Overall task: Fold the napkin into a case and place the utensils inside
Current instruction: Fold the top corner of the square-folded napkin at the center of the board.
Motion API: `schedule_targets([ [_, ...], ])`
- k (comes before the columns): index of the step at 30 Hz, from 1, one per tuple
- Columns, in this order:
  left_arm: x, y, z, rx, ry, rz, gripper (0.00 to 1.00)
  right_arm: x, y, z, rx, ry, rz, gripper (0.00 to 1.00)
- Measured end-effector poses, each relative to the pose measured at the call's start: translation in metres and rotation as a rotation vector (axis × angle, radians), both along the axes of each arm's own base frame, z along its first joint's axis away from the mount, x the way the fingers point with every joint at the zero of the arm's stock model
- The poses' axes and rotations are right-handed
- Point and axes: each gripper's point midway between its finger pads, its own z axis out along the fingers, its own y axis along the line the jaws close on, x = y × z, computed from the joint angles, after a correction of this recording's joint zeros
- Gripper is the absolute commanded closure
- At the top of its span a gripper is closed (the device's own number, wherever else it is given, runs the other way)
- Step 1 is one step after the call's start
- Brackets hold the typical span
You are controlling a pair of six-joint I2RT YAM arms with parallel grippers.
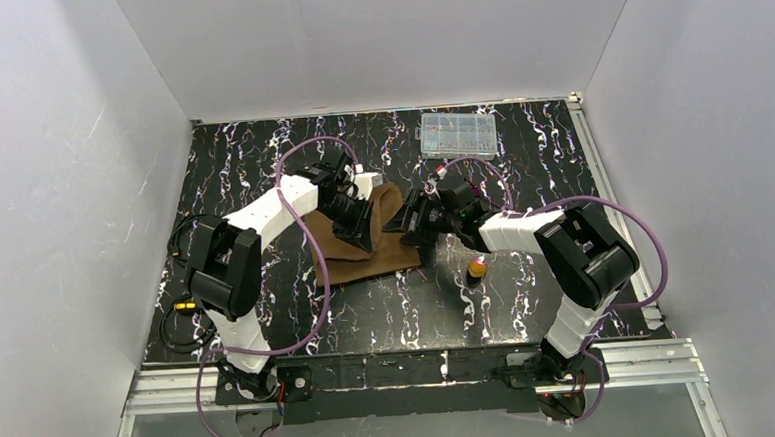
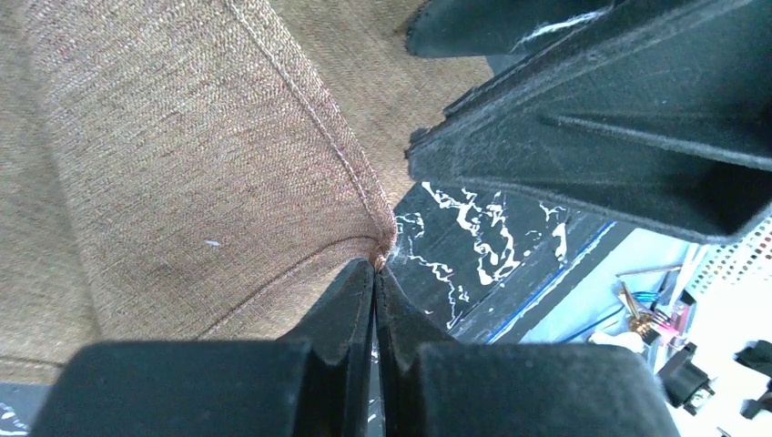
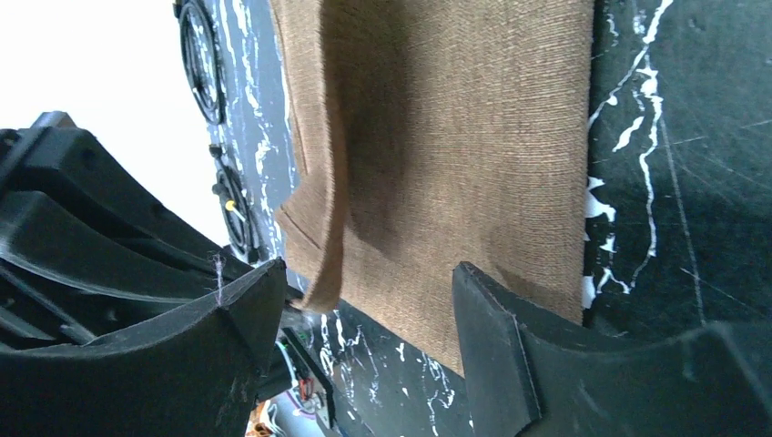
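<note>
The brown napkin [image 1: 370, 251] lies mid-table, partly folded, with one corner lifted. My left gripper [image 1: 361, 228] is shut on that stitched corner [image 2: 380, 258] and holds it up over the flat part of the cloth [image 2: 182, 164]. My right gripper [image 1: 419, 224] is open and empty at the napkin's right edge. Its fingers [image 3: 492, 337] straddle the cloth's near edge [image 3: 455, 182], and the raised flap [image 3: 328, 228] hangs just inside its left finger. A utensil with a gold-orange head [image 1: 477, 268] lies to the right of the napkin. I cannot make out the purple-headed one.
A clear plastic compartment box [image 1: 457, 135] sits at the back of the table. The two grippers are close together over the napkin; the right one's finger [image 2: 592, 118] fills the left wrist view's upper right. White walls enclose the table.
</note>
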Motion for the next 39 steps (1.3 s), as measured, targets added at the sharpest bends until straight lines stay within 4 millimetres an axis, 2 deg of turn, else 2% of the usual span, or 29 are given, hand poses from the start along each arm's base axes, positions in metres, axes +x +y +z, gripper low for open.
schedule_targets([
  [9,-0.007,-0.007,-0.003,-0.027,0.026,-0.001,1.0,0.0,0.009,0.01,0.047,-0.008,0.006,0.3],
  [13,-0.007,-0.008,-0.003,-0.032,0.027,0.0,0.99,-0.003,0.014,0.002,0.043,0.012,0.014,0.37],
  [16,-0.009,-0.01,-0.002,-0.039,0.03,-0.006,0.84,-0.006,0.019,-0.009,0.029,0.038,0.025,0.42],
  [21,-0.014,-0.015,0.001,-0.059,0.047,-0.029,0.64,-0.008,0.031,-0.014,0.018,0.05,0.047,0.62],
  [24,-0.017,-0.017,0.007,-0.068,0.063,-0.047,0.56,-0.01,0.034,-0.015,0.014,0.05,0.056,0.79],
  [26,-0.017,-0.016,0.014,-0.069,0.062,-0.064,0.55,-0.011,0.032,-0.017,0.003,0.053,0.056,0.83],
  [28,-0.015,-0.015,0.021,-0.074,0.053,-0.077,0.54,-0.012,0.029,-0.02,-0.015,0.061,0.054,0.78],
  [31,-0.011,-0.01,0.031,-0.086,0.047,-0.085,0.54,-0.015,0.025,-0.027,-0.044,0.073,0.056,0.59],
  [34,-0.005,0.003,0.036,-0.091,0.037,-0.078,0.54,-0.018,0.021,-0.032,-0.07,0.085,0.057,0.55],
  [39,-0.003,0.026,0.035,-0.074,0.037,-0.101,0.55,-0.019,0.02,-0.033,-0.08,0.091,0.058,0.52],
])
